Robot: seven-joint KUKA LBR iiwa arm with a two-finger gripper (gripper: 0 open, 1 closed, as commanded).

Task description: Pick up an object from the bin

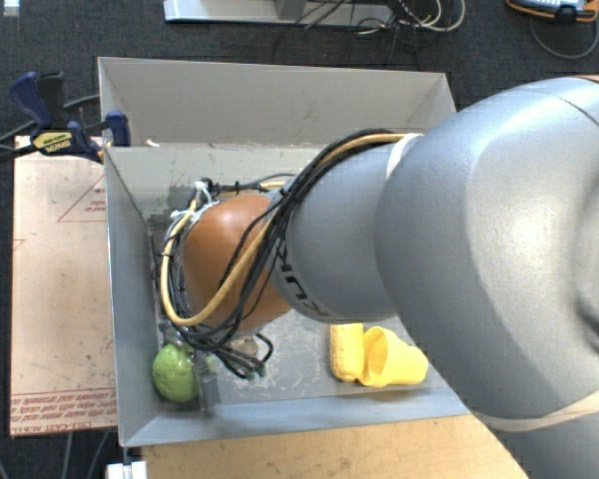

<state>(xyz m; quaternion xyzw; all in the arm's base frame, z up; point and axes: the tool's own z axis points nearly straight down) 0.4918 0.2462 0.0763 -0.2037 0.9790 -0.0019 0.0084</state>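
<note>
Where the arm enters from the right, its orange wrist cover (230,262) and cable loops (195,312) hang over the left half of the grey metal bin (130,267). The gripper (212,357) sits low beneath the cover, just beside a green round object (175,372) in the bin's lower left corner. Whether the gripper is open or closed cannot be determined. A yellow plastic piece (377,357) lies well apart, along the lower wall.

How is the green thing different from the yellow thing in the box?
The green thing is round and small; the yellow thing is wider and lumpy. The green thing sits in the bin's left corner; the yellow thing lies further right. Both rest by the near wall.
</note>
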